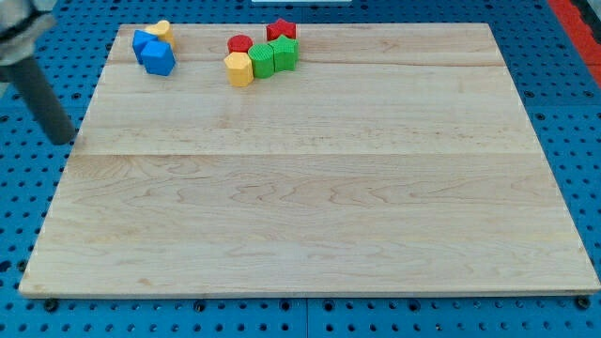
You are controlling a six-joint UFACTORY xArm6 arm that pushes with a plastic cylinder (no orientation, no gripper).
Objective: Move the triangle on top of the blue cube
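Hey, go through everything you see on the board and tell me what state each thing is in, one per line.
my tip: off the board's left edge, touching no block
blue blocks: two, pressed together, top left
yellow block: touching the blue pair from behind
yellow hexagonal block: against the green blocks
green blocks: two, side by side
red round block: behind the yellow hexagonal block
red star block: behind the green blocks

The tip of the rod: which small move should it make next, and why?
Probably my tip should travel toward the view's top right, to the blue blocks. It sits off the board's left edge, touching nothing. Which blue block is the triangle, I cannot tell.
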